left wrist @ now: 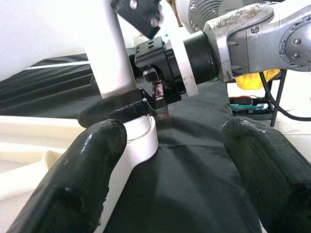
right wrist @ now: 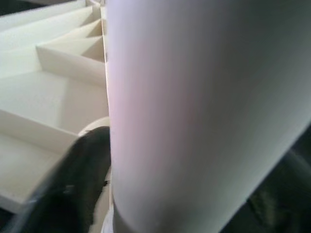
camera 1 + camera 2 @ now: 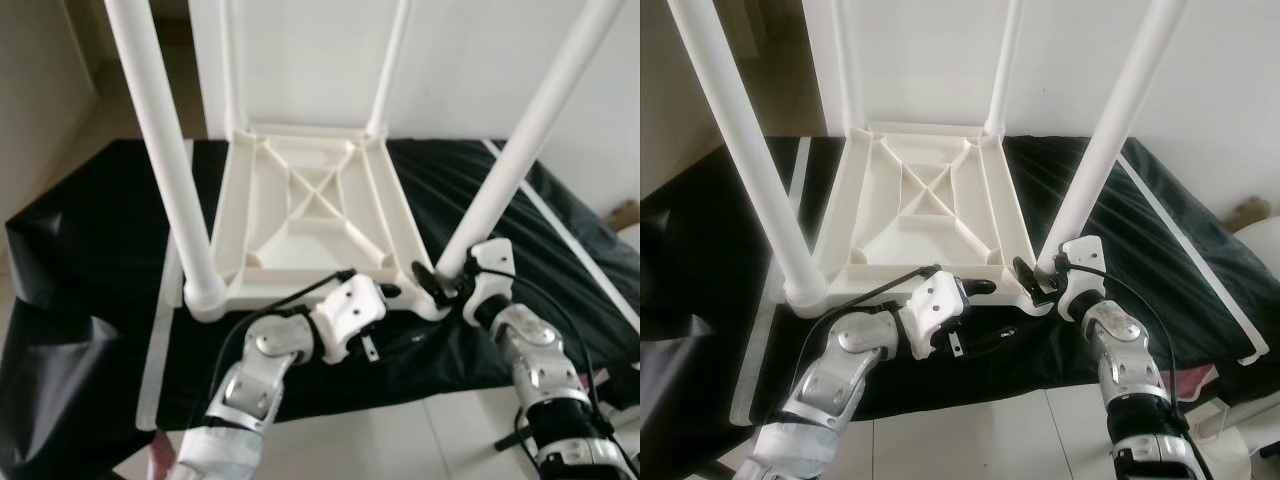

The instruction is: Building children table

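A black sheet (image 3: 560,270) covers a raised surface before a white wall (image 3: 480,70). On it the white children table (image 3: 310,215) lies upside down, legs cut off above. The right hand (image 3: 440,283) is open around the near right leg (image 3: 520,150). The left hand (image 1: 170,160), fingers apart, is beside that corner.

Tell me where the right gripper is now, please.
The right gripper is at the near right corner of the upturned white table top, open around the base of the leg there, with the left gripper just beside it.
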{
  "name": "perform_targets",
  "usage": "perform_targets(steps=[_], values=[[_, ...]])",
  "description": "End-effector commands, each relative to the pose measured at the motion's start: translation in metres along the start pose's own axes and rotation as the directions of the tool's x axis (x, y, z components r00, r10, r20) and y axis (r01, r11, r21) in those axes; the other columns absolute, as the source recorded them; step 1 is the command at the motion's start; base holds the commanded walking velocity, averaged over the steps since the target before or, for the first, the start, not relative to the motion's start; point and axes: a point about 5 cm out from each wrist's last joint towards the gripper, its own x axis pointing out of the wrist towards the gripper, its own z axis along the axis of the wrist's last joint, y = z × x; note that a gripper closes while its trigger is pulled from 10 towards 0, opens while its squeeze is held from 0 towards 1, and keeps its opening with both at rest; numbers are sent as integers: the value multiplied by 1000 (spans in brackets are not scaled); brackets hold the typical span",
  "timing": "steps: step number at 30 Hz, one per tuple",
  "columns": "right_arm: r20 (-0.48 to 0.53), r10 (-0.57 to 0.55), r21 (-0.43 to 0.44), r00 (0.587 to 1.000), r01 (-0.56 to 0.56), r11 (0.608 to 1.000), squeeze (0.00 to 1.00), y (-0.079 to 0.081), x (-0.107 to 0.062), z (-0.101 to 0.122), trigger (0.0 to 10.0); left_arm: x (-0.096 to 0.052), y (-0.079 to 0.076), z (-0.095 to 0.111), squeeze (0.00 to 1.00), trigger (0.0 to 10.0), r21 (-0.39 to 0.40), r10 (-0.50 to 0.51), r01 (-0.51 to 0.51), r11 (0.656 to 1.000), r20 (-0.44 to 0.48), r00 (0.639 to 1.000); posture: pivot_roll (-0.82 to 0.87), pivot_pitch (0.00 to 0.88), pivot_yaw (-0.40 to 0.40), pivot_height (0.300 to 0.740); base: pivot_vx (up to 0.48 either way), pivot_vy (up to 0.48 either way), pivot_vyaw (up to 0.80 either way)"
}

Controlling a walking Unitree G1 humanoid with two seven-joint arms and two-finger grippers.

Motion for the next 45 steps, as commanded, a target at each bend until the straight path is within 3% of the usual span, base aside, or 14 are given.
perform_targets(steps=[1, 2, 12, 13, 26, 28, 31, 34, 37, 40, 41, 42, 45], values=[[-18, 22, -18, 1000, -22, 1000, 0, 0, 2, -2, 4667, 2, 5, 1, 0, 10000, -8, 122, -122, 993, 4, 993, 44, 0, -52, 740, 0, 0, 0], [-34, 35, -28, 999, -36, 999, 0, 0, 2, -5, 0, 3, 5, 1, 0, 10000, -8, 122, -122, 992, 6, 992, 49, 0, -55, 740, 0, 0, 0], [-62, 55, -5, 997, -56, 998, 0, 3, -3, -16, 0, 1, 7, 1, 0, 10000, -7, 135, -135, 991, 4, 991, 52, 0, -61, 740, 0, 0, 0], [-61, 40, 18, 997, -39, 999, 0, 3, -4, -17, 10000, 2, 7, 1, 0, 10000, -7, 135, -135, 991, 5, 991, 48, 0, -60, 740, 0, 0, 0], [-47, -90, 81, 995, 93, 992, 0, 7, -8, -15, 10000, 3, 7, 1, 0, 10000, -9, 132, -132, 991, 10, 991, 37, 0, -61, 740, 0, 0, 0], [-63, -189, 92, 980, 194, 977, 0, 11, -9, -15, 10000, 4, 6, 1, 0, 10000, -12, 127, -127, 992, 12, 992, 29, 0, -63, 740, 0, 0, 0], [-72, -218, 81, 973, 224, 971, 0, 15, -9, -16, 10000, 5, 5, 1, 0, 10000, -13, 124, -124, 992, 13, 992, 29, 0, -63, 740, 0, 0, 0], [-100, -324, 119, 941, 334, 935, 0, 26, -11, -22, 10000, 5, 4, 0, 0, 10000, -15, 118, -117, 993, 15, 993, 30, 0, -65, 740, 0, 0, 0], [-100, -324, 119, 941, 334, 935, 0, 26, -11, -22, 10000, 5, 4, 0, 0, 10000, -15, 118, -117, 993, 15, 993, 30, 0, -65, 740, 0, 0, 0], [-137, -455, 162, 880, 473, 866, 0, 40, -9, -22, 10000, 5, 3, -1, 0, 10000, -16, 116, -116, 993, 13, 993, 33, 0, -70, 740, 0, 0, 0], [-137, -455, 162, 880, 473, 866, 0, 40, -9, -22, 10000, 5, 3, -1, 0, 10000, -16, 116, -116, 993, 13, 993, 33, 0, -70, 740, 0, 0, 0], [-153, -509, 180, 847, 531, 828, 0, 47, -7, -20, 10000, 5, 2, 0, 0, 10000, -20, 118, -118, 993, 15, 993, 34, 0, -71, 740, 0, 0, 0], [-164, -549, 195, 819, 573, 796, 0, 52, -6, -19, 10000, 6, 1, 0, 0, 10000, -20, 119, -119, 993, 16, 993, 37, 0, -73, 740, 0, 0, 0]])
